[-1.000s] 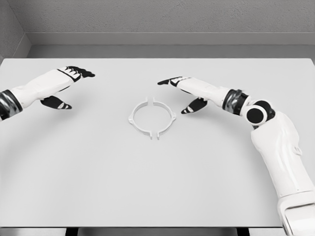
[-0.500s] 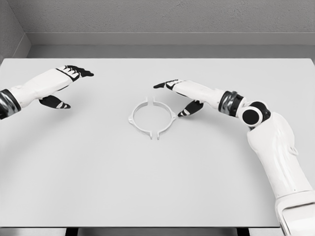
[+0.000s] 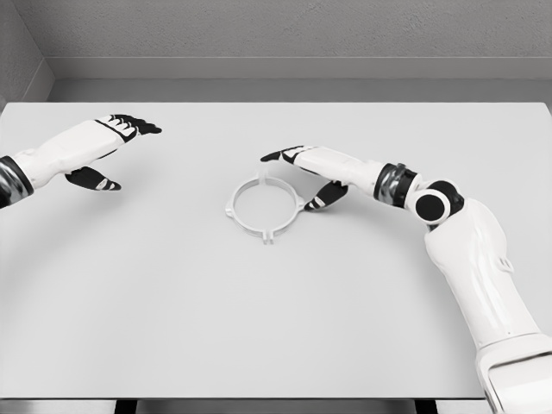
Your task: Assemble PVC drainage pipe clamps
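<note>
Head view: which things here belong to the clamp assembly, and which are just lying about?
Part of the job:
- clamp ring, two white halves set as a circle on the table
- right hand, open, at the ring's right side
- left hand, open, off to the left, away from the ring

Lying about:
- nothing else shows on the table

No text I can read, no labels, brands, numbers or signs on anything in my head view
</note>
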Robot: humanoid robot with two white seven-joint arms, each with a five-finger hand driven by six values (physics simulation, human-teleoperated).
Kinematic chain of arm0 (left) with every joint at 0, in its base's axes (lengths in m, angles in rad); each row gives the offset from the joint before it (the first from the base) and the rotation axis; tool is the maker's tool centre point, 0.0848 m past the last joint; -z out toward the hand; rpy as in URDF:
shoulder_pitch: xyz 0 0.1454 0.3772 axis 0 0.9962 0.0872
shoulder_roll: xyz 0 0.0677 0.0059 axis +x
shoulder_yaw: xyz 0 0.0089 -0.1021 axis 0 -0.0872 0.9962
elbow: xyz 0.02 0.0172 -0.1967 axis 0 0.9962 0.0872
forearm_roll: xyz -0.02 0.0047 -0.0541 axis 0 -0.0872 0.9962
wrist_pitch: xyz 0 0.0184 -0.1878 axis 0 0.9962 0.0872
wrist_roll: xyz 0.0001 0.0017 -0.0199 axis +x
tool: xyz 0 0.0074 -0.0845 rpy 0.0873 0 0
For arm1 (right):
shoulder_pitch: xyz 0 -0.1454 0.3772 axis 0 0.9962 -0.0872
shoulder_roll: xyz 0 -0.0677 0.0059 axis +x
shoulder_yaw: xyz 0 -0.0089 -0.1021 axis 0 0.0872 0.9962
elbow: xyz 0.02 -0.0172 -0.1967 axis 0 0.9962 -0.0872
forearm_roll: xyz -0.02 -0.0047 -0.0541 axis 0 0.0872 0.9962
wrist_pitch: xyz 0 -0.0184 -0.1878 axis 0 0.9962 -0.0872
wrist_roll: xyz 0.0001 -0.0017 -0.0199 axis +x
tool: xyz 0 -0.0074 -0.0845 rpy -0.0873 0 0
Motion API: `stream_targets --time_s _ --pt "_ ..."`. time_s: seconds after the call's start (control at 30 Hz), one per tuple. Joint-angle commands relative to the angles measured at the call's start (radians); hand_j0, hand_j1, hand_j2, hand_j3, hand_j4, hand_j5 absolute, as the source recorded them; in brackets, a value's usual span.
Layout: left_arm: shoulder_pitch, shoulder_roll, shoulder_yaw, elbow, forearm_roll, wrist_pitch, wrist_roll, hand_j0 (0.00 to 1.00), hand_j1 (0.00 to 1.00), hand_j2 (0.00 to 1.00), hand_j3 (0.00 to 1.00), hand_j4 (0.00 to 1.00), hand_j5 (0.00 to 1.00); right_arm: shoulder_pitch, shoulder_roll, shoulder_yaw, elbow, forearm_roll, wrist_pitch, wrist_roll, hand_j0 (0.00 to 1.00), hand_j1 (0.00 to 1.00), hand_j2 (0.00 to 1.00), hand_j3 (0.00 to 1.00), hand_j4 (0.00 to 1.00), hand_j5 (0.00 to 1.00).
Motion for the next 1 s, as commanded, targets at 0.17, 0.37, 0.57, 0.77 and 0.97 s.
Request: stream_targets --time_s 0.17,0.37,0.57,0.77,0.97 --pt "0.000 0.012 0.001 0.001 0.015 0.002 0.001 1.00 1.00 1.00 1.00 1.00 1.00 0.000 -0.006 -0.007 0.001 -0.007 0.003 -0.001 0.97 0.97 0.97 0.97 0.97 0.97" --pt "0.000 0.014 0.001 0.000 0.019 0.002 0.001 1.00 1.00 1.00 1.00 1.00 1.00 -0.005 -0.006 -0.007 0.006 -0.005 0.003 -0.001 0.97 0.97 0.97 0.97 0.97 0.97" --pt "0.000 0.023 0.001 0.000 0.021 0.002 0.002 1.00 1.00 1.00 1.00 1.00 1.00 -0.025 -0.001 -0.007 0.056 -0.004 0.003 -0.002 0.97 0.97 0.97 0.97 0.97 0.97" --pt "0.000 0.031 0.001 0.000 0.022 0.002 0.002 1.00 1.00 1.00 1.00 1.00 1.00 -0.029 0.008 -0.002 0.058 0.002 0.003 -0.002 0.97 0.97 0.97 0.97 0.97 0.97" --pt "0.000 0.035 0.001 0.001 0.022 0.002 0.002 1.00 1.00 1.00 1.00 1.00 1.00 -0.031 0.022 0.001 0.047 0.002 0.003 0.001 0.97 0.97 0.97 0.97 0.97 0.97"
